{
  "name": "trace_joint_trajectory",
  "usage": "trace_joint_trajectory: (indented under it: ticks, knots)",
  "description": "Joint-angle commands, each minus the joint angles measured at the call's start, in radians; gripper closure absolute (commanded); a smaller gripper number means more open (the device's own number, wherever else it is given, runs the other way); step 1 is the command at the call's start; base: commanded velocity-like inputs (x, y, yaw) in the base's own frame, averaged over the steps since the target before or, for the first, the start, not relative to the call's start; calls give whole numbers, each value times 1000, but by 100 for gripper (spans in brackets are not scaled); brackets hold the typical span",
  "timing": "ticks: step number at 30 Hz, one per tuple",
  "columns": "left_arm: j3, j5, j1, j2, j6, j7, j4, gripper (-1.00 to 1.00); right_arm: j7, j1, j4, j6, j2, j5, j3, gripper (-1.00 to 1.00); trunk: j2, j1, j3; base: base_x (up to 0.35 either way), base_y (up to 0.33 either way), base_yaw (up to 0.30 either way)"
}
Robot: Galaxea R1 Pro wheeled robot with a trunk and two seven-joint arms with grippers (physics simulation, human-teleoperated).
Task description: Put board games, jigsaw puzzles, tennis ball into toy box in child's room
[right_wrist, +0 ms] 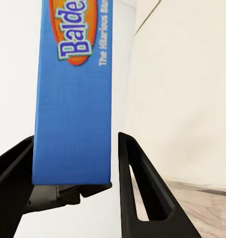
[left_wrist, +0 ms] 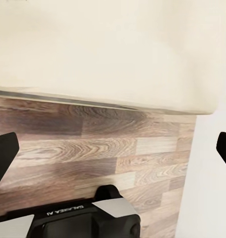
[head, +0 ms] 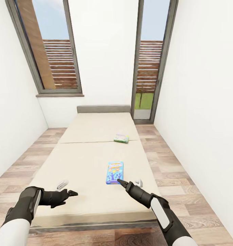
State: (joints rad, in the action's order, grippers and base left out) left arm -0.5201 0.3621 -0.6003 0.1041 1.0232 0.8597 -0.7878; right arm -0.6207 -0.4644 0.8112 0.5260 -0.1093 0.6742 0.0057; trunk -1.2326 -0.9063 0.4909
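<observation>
Blue is the colour of the board game (head: pixel 114 172) that shows at the tip of the right gripper, over the bed (head: pixel 96 150), near its foot end and a bit toward the right side. In the right wrist view the same blue box (right_wrist: pixel 75 109) sits between the two black fingers (right_wrist: pixel 137 188) of the right gripper (head: pixel 119 181), with purple and white letters on its lid. The fingers are spread apart on both sides of the box end, and I cannot tell if they press on it or not. In the head view the tip of the right gripper meets the near short edge of the blue box. Farther up the bed, toward the grey headboard (head: pixel 103 109), lies a second board game (head: pixel 121 138), green and white, well apart from both arms. The left gripper (head: pixel 69 194) hangs over the near left part of the mattress with its fingers (left_wrist: pixel 3 153) spread wide and nothing between them. Wood floor (head: pixel 171 171) runs along both sides of the bed, and two tall windows (head: pixel 51 48) stand in the white back wall.
</observation>
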Motion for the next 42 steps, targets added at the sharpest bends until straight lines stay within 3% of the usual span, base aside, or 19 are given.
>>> trace_joint_trajectory:
  ticks: [1,20,42]
  knots:
    - [-4,11,-1,0,5,10,-1,-100,2,0,0,7,0,8,0,100,7,4,-2,0,0,0]
    - [-6,17,-1,-1,5,-3,-1,-100,1,0,0,5,-3,7,0,100,140,77,-66,0,0,162]
    - [-2,23,-1,-2,5,-11,-1,-100,1,0,0,3,-5,7,0,100,294,161,-135,0,0,13]
